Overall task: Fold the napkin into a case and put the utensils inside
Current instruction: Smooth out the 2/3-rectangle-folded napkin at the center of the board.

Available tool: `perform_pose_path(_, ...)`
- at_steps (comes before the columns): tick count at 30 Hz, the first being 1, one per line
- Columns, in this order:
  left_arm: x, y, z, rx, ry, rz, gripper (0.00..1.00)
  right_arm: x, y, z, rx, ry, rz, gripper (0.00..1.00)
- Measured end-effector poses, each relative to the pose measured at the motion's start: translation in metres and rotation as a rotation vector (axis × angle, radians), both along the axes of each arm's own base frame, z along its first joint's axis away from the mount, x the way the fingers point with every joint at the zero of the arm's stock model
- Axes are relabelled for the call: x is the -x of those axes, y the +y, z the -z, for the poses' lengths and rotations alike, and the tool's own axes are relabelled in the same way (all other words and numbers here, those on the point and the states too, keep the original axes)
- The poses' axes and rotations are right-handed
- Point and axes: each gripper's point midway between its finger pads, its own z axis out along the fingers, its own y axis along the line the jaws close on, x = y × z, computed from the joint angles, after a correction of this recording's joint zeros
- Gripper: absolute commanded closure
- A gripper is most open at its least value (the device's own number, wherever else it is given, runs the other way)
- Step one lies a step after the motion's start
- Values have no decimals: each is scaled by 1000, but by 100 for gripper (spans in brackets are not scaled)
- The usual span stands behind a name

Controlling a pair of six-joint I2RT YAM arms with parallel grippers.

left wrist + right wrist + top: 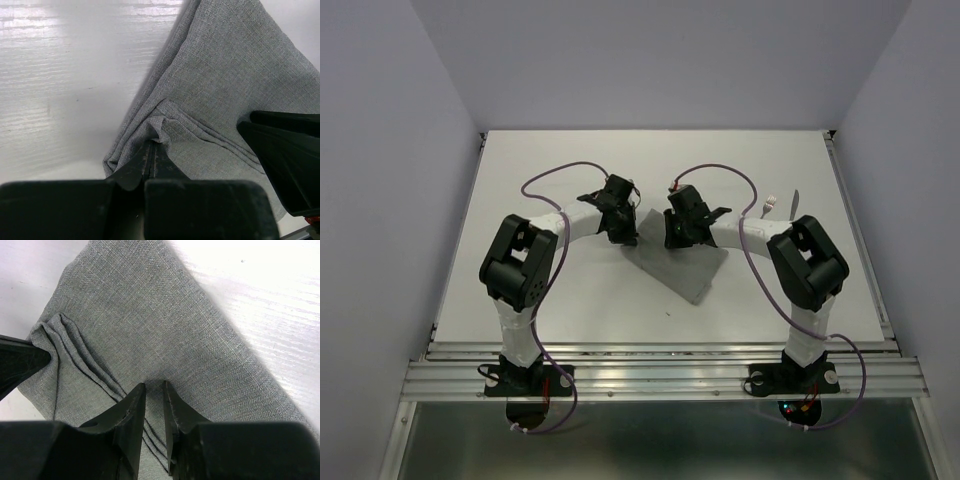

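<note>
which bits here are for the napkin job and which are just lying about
For the job:
napkin, partly folded
utensils, on the table beyond the right arm
left gripper, pinching the napkin
right gripper, jaws slightly apart over it

Not part of it:
table
purple cables on the arms

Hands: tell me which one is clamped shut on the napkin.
The left hand: its fingers are pressed together on a puckered fold of the napkin. The right hand shows a gap between its fingers.
</note>
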Motion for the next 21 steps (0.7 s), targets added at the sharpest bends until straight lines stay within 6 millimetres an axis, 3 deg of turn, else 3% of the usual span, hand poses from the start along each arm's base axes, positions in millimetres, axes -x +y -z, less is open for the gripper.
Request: perform_pose_path(21, -11, -11, 3, 23, 1, 12, 100, 5, 2, -2, -31, 1, -10, 72)
